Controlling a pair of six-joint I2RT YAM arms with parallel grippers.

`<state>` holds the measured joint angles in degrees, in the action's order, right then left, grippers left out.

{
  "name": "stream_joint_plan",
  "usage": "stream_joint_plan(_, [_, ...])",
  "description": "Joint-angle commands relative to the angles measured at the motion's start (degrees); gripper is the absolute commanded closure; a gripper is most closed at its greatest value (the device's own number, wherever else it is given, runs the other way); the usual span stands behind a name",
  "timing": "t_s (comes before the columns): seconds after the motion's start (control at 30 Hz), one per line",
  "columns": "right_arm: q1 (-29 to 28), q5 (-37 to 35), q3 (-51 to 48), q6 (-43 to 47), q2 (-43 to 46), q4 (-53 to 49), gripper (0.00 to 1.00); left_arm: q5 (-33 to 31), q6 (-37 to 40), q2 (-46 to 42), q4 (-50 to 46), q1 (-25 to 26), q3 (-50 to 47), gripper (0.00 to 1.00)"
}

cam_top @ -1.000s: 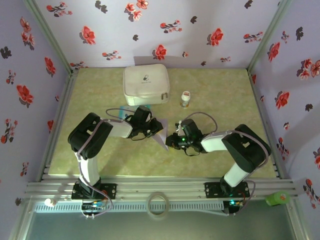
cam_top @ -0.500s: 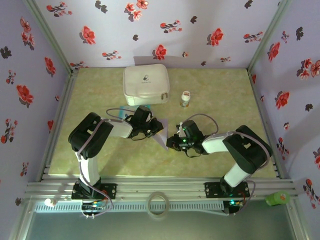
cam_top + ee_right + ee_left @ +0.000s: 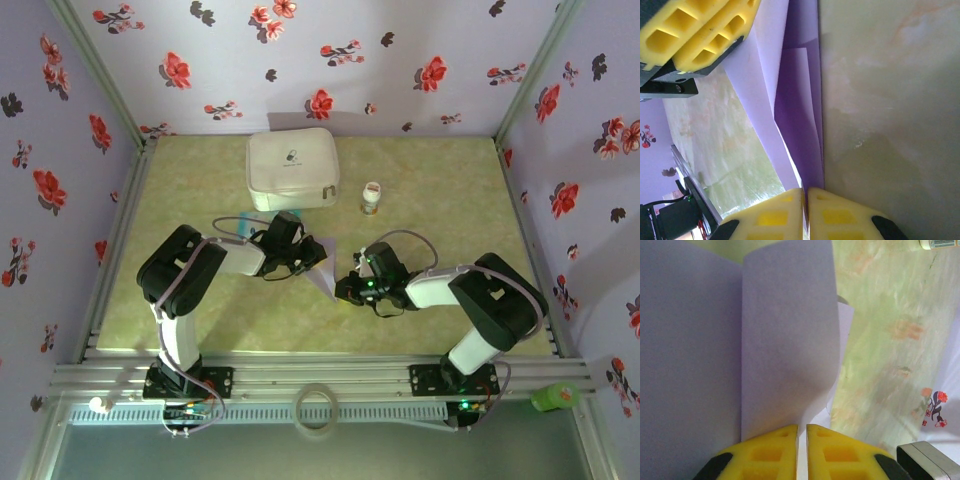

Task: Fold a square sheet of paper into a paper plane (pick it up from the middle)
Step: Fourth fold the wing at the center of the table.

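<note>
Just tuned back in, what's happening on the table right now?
Both arms are working the lavender paper at mid-table. The left gripper is pinched shut on one edge and the right gripper is slightly open around the opposite side, with the sheet between them, partly folded, layers overlapping. It is no finished plane yet. The white zip case and a small bottle stand apart at the back.

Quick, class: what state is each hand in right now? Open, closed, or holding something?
Left hand: closed, holding the paper.
Right hand: slightly open, with the same paper between its fingers.
</note>
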<state>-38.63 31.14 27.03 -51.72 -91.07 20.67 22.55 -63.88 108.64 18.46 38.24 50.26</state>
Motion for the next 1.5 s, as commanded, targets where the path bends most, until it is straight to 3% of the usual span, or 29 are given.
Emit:
stream_joint_plan(0.0, [-0.7, 2.0, -1.7, -1.3, -0.5, -6.1, 0.91, -0.8, 0.2, 1.7, -1.1, -0.3, -0.9, 0.87])
stream_joint_plan(0.87, [-0.8, 2.7, -1.1, -0.9, -0.3, -9.1, 0.94, -1.2, -0.5, 1.8, -0.3, -0.3, -1.6, 0.87])
stream_joint_plan(1.03, [-0.8, 2.1, -0.4, -0.7, 1.4, -10.7, 0.88, -1.1, -0.6, 1.8, -0.1, -0.4, -1.7, 0.87])
stream_joint_plan(1.2, [-0.1, -2.7, 1.4, -0.1, 7.7, -16.3, 0.67, -1.1, -0.3, 1.7, -0.1, -0.4, -1.9, 0.87])
stream_joint_plan(1.33, [1.2, -5.7, 3.2, 1.2, 13.6, -20.9, 0.63, -1.1, -0.2, 1.7, -0.3, -0.4, -1.8, 0.87])
stream_joint_plan(1.4, [1.3, -4.2, 4.3, 1.7, 14.7, -20.4, 0.65, -1.1, -0.2, 1.7, -0.3, -0.4, -1.7, 0.87])
stream_joint_plan(1.47, [1.2, -1.3, 6.0, 1.5, 13.7, -18.8, 0.77, -1.1, 0.0, 1.7, -0.4, -0.4, -1.7, 0.87])
